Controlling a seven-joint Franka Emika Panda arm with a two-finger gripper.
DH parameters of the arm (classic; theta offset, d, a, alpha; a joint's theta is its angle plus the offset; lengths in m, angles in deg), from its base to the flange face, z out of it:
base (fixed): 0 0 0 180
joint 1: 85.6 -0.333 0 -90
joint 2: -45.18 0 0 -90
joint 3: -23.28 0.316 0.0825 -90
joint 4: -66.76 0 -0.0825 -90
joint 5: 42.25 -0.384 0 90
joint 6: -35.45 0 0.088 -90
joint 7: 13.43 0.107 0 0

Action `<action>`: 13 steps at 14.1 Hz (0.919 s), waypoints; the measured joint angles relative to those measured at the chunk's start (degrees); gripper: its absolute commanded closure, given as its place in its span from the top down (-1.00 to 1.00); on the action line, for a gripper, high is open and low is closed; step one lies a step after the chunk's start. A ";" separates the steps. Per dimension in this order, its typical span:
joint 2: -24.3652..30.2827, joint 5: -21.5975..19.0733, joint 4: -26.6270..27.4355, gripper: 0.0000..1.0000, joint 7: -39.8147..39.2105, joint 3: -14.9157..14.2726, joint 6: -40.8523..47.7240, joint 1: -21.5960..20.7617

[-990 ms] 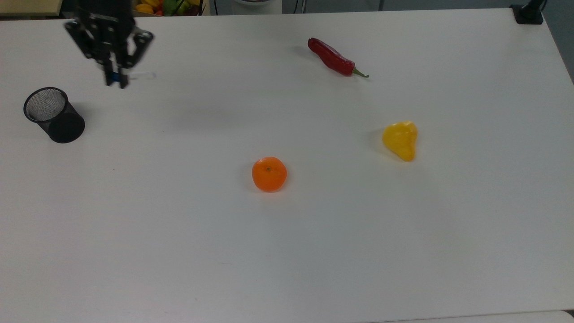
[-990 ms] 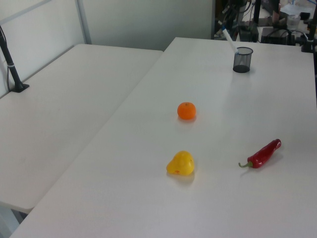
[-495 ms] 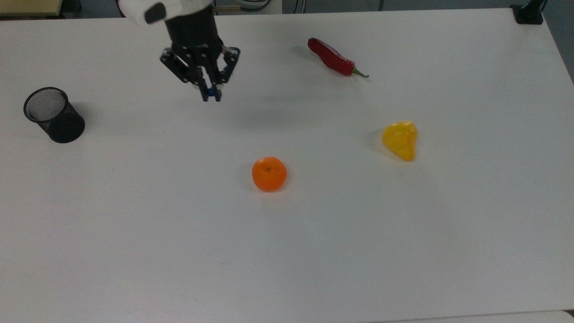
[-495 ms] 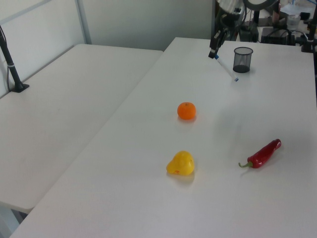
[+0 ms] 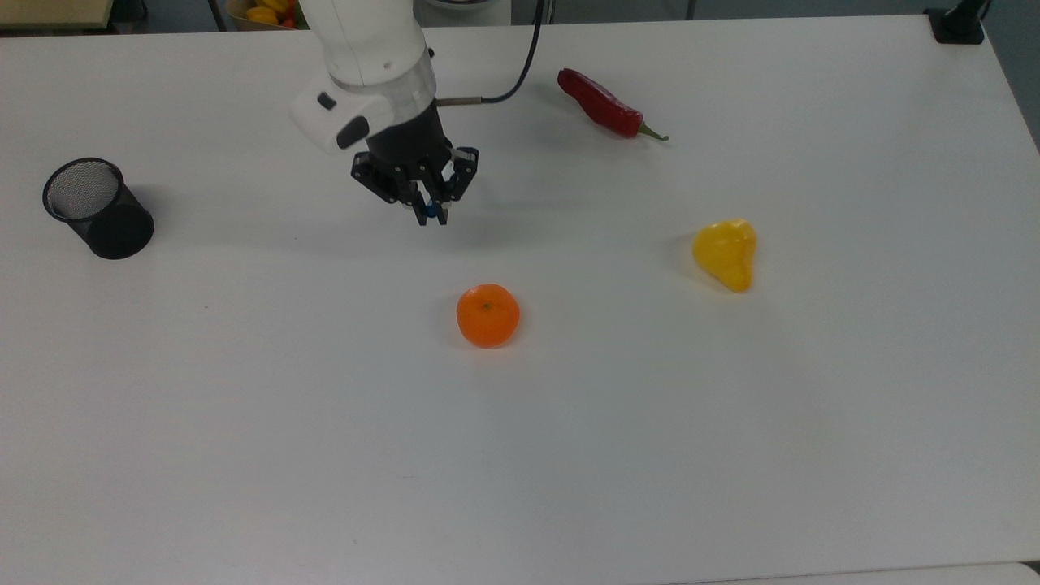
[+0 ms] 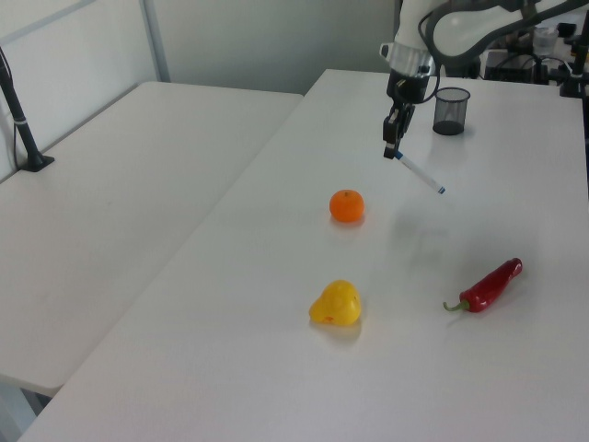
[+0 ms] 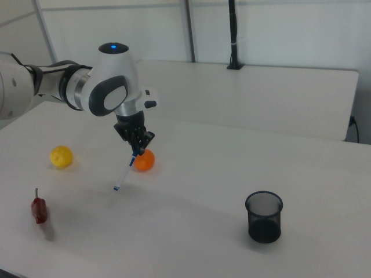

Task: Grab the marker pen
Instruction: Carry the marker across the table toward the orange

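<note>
White marker pen (image 6: 420, 172) slanting, hand (image 5: 430, 213) pinching cap

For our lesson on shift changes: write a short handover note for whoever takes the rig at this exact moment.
Gripper: shut on the marker pen at its blue-capped end.
Marker pen: in the air above the table, hanging tilted, away from the mesh cup, near the orange.
Done: pen taken and lifted.
Left: to set the pen down and release it; no drop-off place is given.
</note>
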State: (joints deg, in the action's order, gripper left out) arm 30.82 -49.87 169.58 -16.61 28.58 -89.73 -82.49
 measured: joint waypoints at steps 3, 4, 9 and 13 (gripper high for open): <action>-2.19 0.00 -0.01 -1.00 -0.81 0.01 -2.09 -0.50; -2.87 0.01 0.00 -1.00 -0.89 0.02 -3.06 -0.73; -5.92 1.69 0.11 -1.00 -1.04 0.04 -5.52 -1.74; -7.50 2.24 0.13 -0.78 -1.05 0.05 -8.27 -2.57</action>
State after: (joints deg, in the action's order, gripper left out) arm 23.32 -47.63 169.72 -17.66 28.63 -98.00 -85.06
